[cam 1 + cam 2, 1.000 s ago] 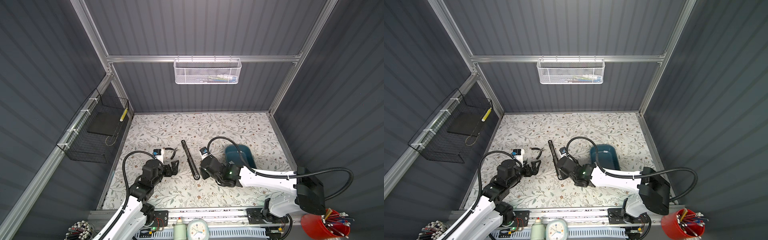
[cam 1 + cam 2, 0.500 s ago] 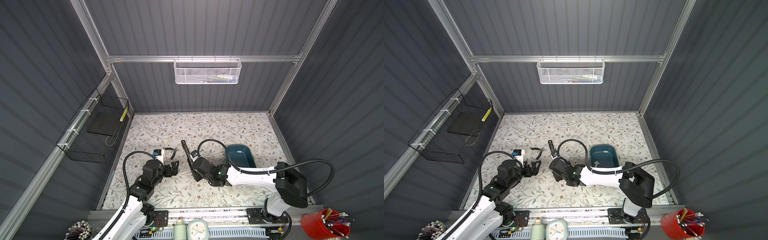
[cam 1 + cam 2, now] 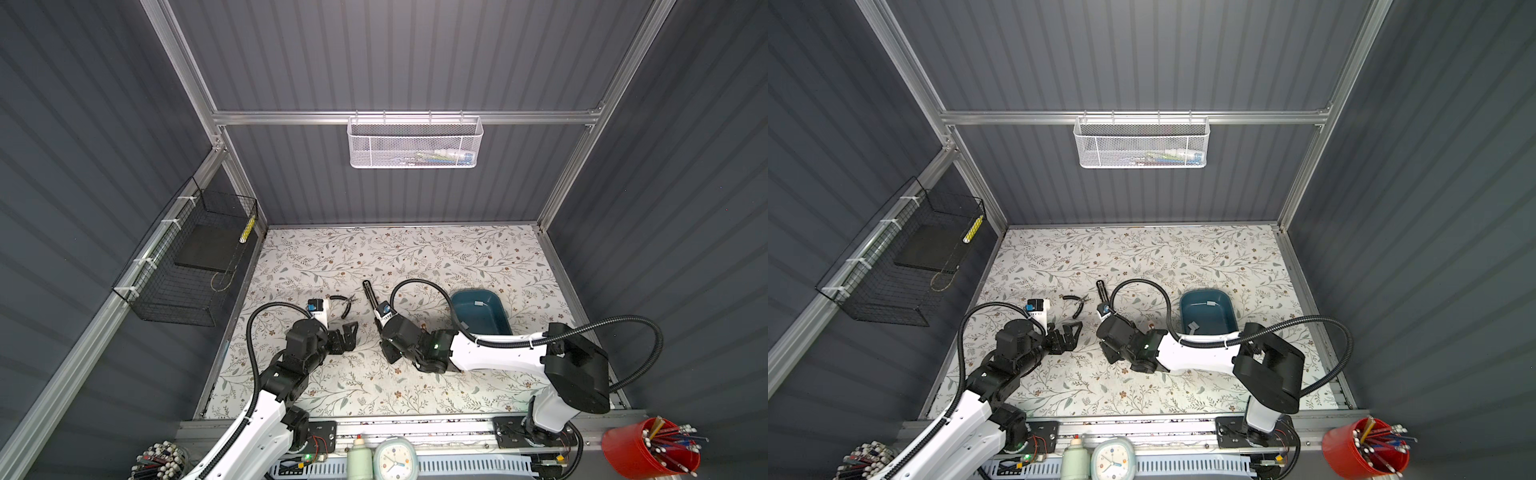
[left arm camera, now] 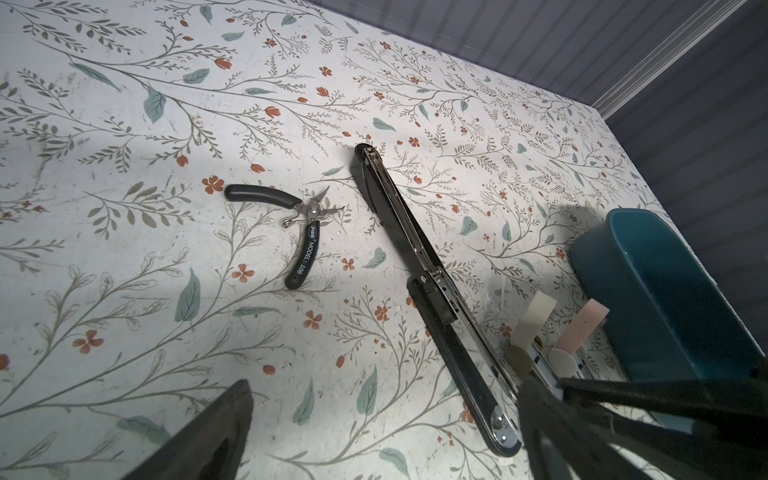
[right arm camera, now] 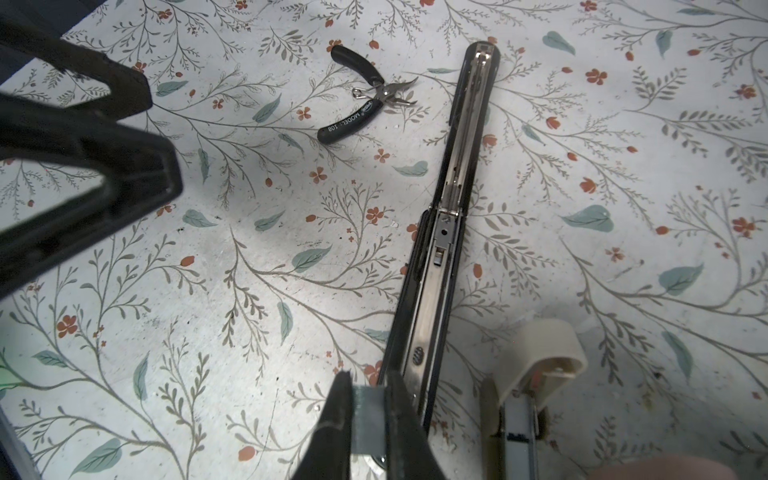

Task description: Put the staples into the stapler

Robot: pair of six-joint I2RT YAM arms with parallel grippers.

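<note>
- Long black stapler [image 5: 453, 208], chrome rail, opened flat: centre of floral bench [image 3: 415, 257], lying near-to-far.
- Small flat grey strip of staples [image 5: 368, 419]: pinched in right claw [image 5: 369, 388], at the stapler's near end.
- Left claw [image 3: 348, 334]: wide, empty, left of stapler.
- Teal plastic tray [image 3: 1221, 320]: right of stapler.
- Black-handled pliers [image 4: 307, 216]: left of stapler's far end.

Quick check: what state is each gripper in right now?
Left gripper: open, holding nothing.
Right gripper: closed, fingers pinching a grey strip of staples.
</note>
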